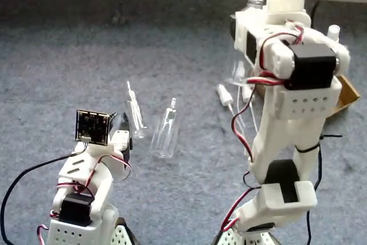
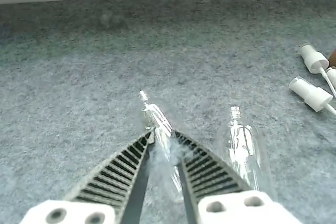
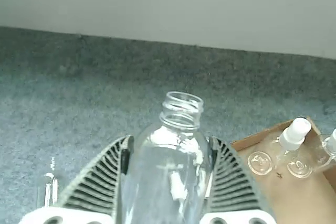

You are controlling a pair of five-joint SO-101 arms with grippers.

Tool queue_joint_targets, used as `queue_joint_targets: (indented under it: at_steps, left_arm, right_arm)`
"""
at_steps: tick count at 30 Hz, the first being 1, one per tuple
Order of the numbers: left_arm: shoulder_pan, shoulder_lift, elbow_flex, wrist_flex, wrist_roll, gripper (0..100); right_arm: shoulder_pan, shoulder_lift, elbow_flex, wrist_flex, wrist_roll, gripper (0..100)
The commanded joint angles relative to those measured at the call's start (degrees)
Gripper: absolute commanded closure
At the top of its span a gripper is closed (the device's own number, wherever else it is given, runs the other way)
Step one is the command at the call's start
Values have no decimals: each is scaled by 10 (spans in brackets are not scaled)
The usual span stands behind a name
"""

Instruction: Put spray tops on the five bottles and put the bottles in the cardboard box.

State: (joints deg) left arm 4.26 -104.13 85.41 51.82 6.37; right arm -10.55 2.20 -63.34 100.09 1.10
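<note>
Cardboard box (image 1: 350, 93) — mostly hidden behind right arm (image 1: 298, 84).

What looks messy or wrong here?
Nothing is broken or spilled. A topless bottle lies on its side on the carpet, a second bottle lies near the left gripper, and two spray tops lie loose nearby.

We've got white printed shells on both the left arm (image 1: 86, 196) and the right arm (image 1: 287, 124), black servos (image 1: 312, 67), red/black/white cables (image 1: 233, 121) and a perforated panel (image 1: 307, 102). Bare camera board (image 1: 93, 127) on the left wrist. Left gripper (image 2: 163, 136) and right gripper (image 3: 169, 140) have black ribbed fingers (image 2: 123, 169) on white bases with screw holes.
</note>
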Motion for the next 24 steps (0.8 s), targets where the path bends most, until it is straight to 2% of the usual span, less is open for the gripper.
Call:
queue_joint_targets:
  at_steps: [1, 13, 24]
  left_arm:
    - [10, -6, -4, -12, 2, 993]
    - [11, -6, -4, -12, 2, 993]
    - [21, -6, -4, -12, 2, 993]
  right_arm:
    - [9, -81, 41, 12, 5, 964]
    - [9, -262, 265, 7, 5, 964]
    - [9, -335, 460, 7, 5, 964]
